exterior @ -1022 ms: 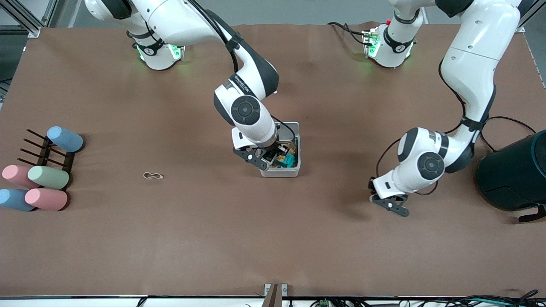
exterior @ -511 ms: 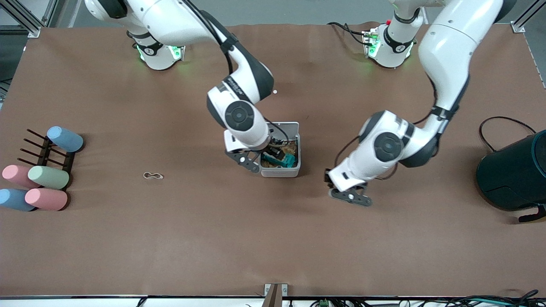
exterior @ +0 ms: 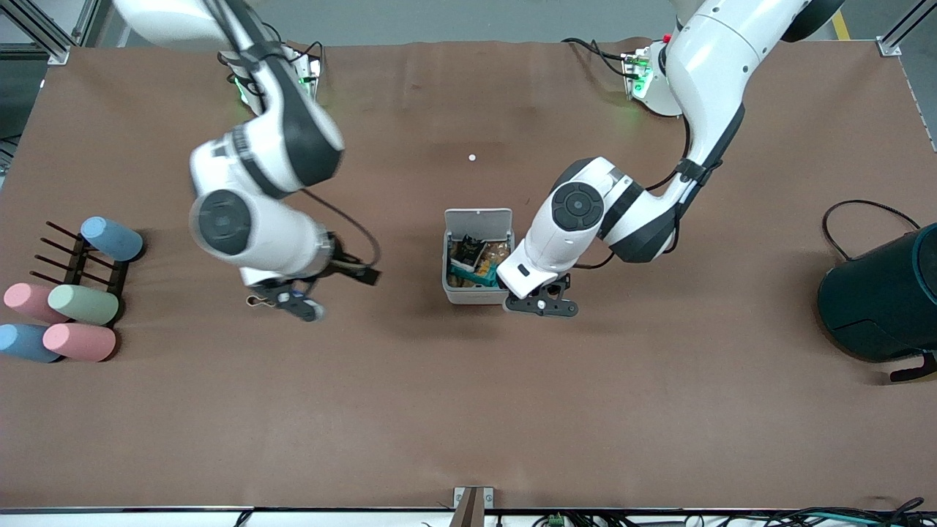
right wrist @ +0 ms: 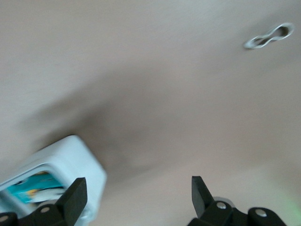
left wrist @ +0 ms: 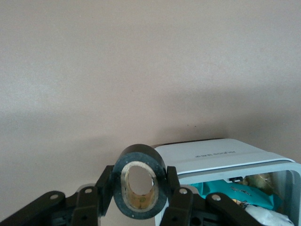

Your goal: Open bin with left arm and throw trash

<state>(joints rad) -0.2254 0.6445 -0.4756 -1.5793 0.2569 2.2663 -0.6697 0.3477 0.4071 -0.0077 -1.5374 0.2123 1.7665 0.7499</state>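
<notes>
The white-grey bin [exterior: 477, 296] stands mid-table with its lid [exterior: 479, 219] up. A black packet [exterior: 468, 253] lies inside among teal and brown bits. My left gripper [exterior: 542, 304] hangs just beside the bin, toward the left arm's end. In the left wrist view it [left wrist: 139, 184] is shut on the black tape roll [left wrist: 118, 188], with the bin [left wrist: 221, 155] close by. My right gripper [exterior: 331, 293] is open and empty, high over the table beside the pale rubber band [exterior: 253, 300]. The right wrist view shows the open gripper [right wrist: 138, 183], the band [right wrist: 269, 36] and the bin [right wrist: 70, 157].
Pastel cylinders [exterior: 80, 304] lie on and around a dark rack [exterior: 73, 256] at the right arm's end. A large dark teal round container [exterior: 882, 296] with a black cable [exterior: 864, 208] stands at the left arm's end. A tiny white bit [exterior: 472, 157] lies farther from the front camera than the bin.
My right arm swung away from the bin to over the rubber band. My left arm moved in from the dark container's side to beside the bin.
</notes>
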